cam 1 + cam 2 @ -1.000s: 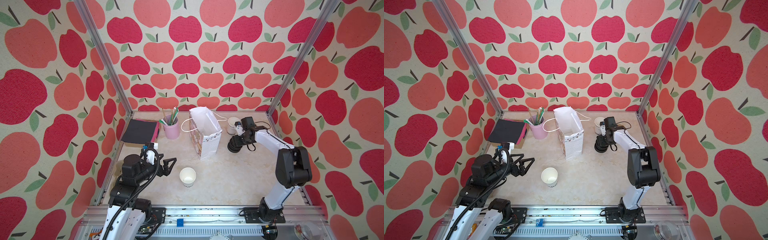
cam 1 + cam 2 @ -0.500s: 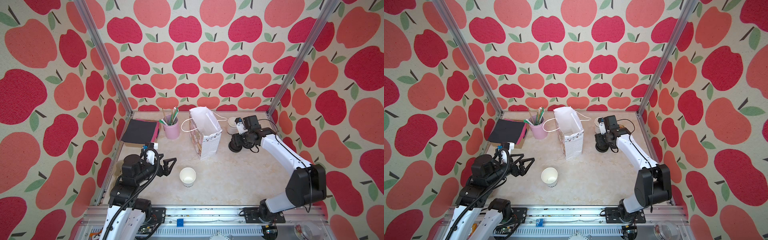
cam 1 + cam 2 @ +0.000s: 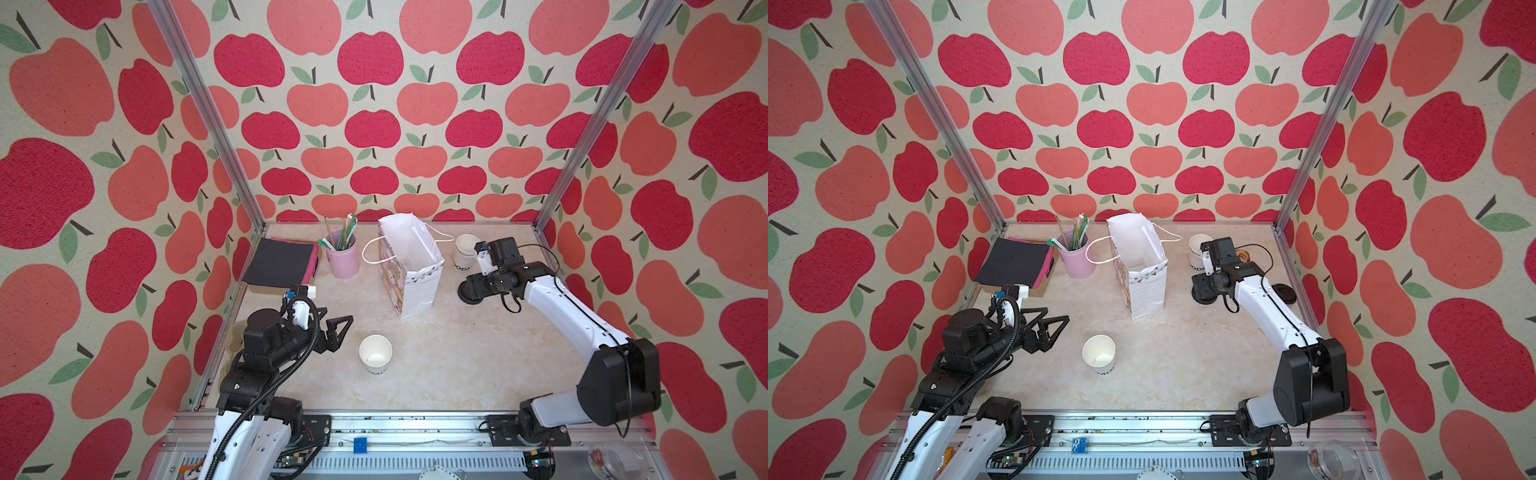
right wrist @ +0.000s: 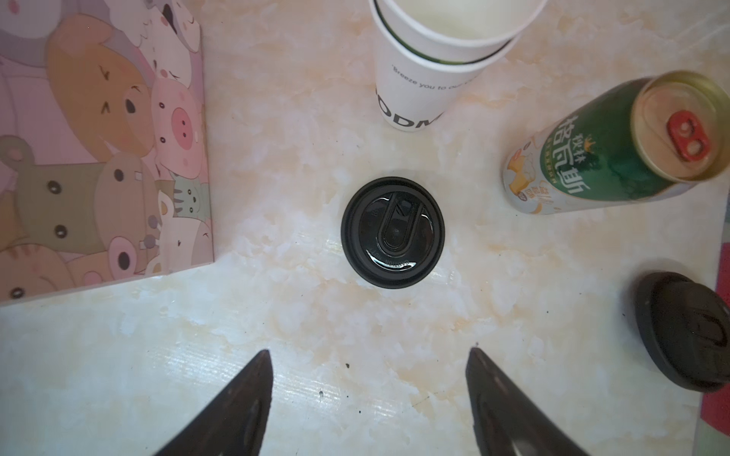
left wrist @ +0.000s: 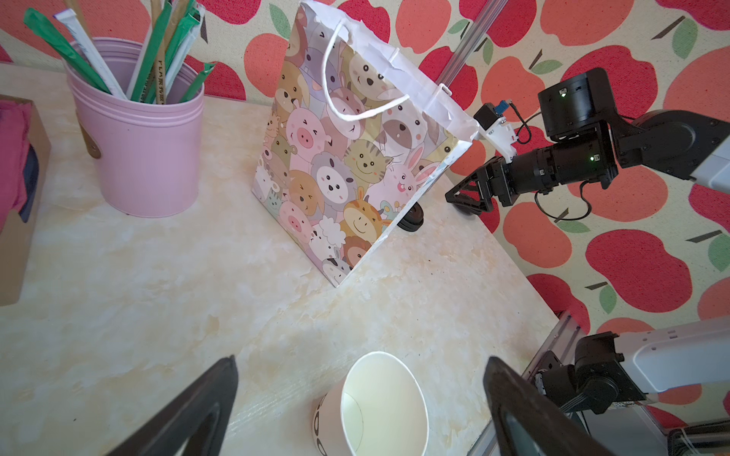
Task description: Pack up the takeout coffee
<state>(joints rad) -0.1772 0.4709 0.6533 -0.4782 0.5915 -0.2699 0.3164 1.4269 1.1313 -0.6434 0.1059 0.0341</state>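
My right gripper [image 4: 368,350] hangs wide over the lid [image 4: 393,233] beside the bag [image 3: 411,286], holding nothing. My left gripper [image 5: 361,358] gapes wide near the lidless cup [image 3: 375,355], front centre. Since 1 second ago, the right elbow [image 3: 619,374] has swung frontward.

The walls [image 3: 374,124] carry red and salmon apples with green leaves and dark stems on cream. The tabletop [image 3: 457,365] is cream marble with tan veins. The bag [image 5: 335,166] shows pastel cartoon animals on its broad face, white inside. The pot [image 5: 146,158] is pink, its straws [image 5: 63,49] green, white and brown. The cup [image 3: 375,353] is white; the lid [image 4: 393,233] is glossy black. The can [image 4: 584,166] is green with a gold top and red tab.
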